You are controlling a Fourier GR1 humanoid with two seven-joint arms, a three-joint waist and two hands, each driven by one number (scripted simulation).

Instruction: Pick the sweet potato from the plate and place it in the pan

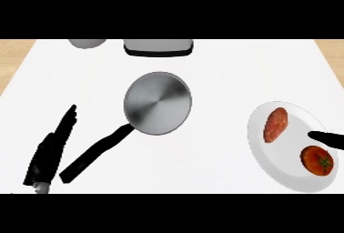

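Now the sweet potato (275, 124) lies on the plate (267, 159), in its upper left part, and nothing touches it. Lower on the same plate, to the right, sits a tomato (317, 160), apart from the sweet potato. The plate stands at the right side of the white counter (222, 68).

Only a small black part of the right hand (328, 139) comes in from the right edge. It is over the plate, between the sweet potato and the tomato, near both but with a gap to the sweet potato. I cannot tell if this hand is spread or closed, because too little of it shows.

The pan (158, 103) is in the middle of the counter, well apart from the plate, and nothing lies in it. Its black handle (94, 157) points down and to the left.

The left hand (52, 150) shows at the lower left, beside the handle but not touching it. Its fingers are straight, pressed together, pointing up, and it holds nothing.
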